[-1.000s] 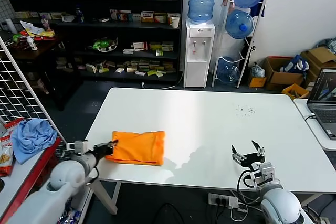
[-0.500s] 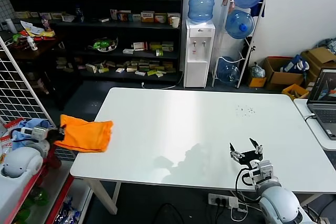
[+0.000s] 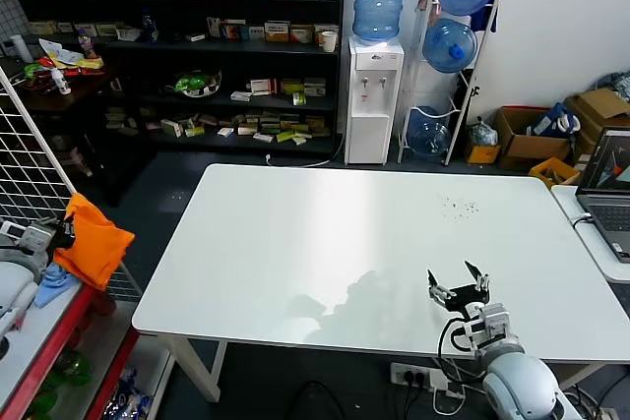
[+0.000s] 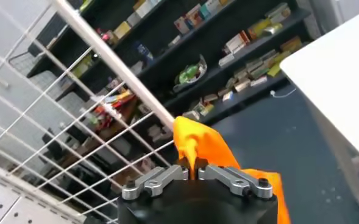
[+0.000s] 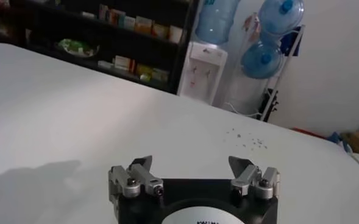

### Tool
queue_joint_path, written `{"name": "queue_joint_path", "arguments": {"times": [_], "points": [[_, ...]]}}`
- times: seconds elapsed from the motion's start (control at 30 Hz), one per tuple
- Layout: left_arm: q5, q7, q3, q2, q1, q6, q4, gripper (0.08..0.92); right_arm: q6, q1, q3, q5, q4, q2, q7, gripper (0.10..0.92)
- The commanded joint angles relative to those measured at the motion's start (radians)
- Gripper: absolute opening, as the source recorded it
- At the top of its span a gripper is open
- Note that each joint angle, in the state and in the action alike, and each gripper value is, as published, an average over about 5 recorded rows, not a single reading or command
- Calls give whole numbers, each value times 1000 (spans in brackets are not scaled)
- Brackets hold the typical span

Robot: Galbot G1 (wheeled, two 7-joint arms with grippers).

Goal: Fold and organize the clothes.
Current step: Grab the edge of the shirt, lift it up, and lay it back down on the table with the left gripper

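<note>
The folded orange T-shirt (image 3: pixel 95 241) hangs off the table's left side, above the red side shelf, held by my left gripper (image 3: pixel 61 234), which is shut on its edge. In the left wrist view the orange T-shirt (image 4: pixel 205 152) rises from between the closed fingers of the left gripper (image 4: pixel 195 173), beside a white wire grid (image 4: pixel 100 55). No lettering shows on the shirt. My right gripper (image 3: pixel 459 286) is open and empty, resting low over the white table (image 3: pixel 325 233) near its front right edge; it also shows in the right wrist view (image 5: pixel 193 171).
A light blue cloth (image 3: pixel 49 282) lies on the red shelf (image 3: pixel 54 341) under the shirt. The wire grid panel (image 3: pixel 30 164) stands at far left. A laptop (image 3: pixel 605 189) sits on a side table at right. Shelves and a water dispenser (image 3: pixel 374 95) stand behind.
My left gripper has carried the orange T-shirt leftward off the table's front left corner to over the red shelf. The right gripper has barely moved.
</note>
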Motion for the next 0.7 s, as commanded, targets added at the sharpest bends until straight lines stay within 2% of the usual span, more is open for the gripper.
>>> {"name": "queue_joint_path", "arguments": {"times": [0.03,0.33,0.5,0.7], "points": [[48,-30,72,-129,7,16,-124,133,-1,-5,-1,-8,-4,8,1,823],[-36,-86,152,-265,-5,87,-259,133,-2,-21,6,-23,-8,13,1,823],[-153,-148,174,-337,17,135,-365,133,-3,-25,12,-29,-2,12,2,823],[-246,-219,210,-474,22,163,-421,133,-7,-31,17,-42,7,12,5,823]]}}
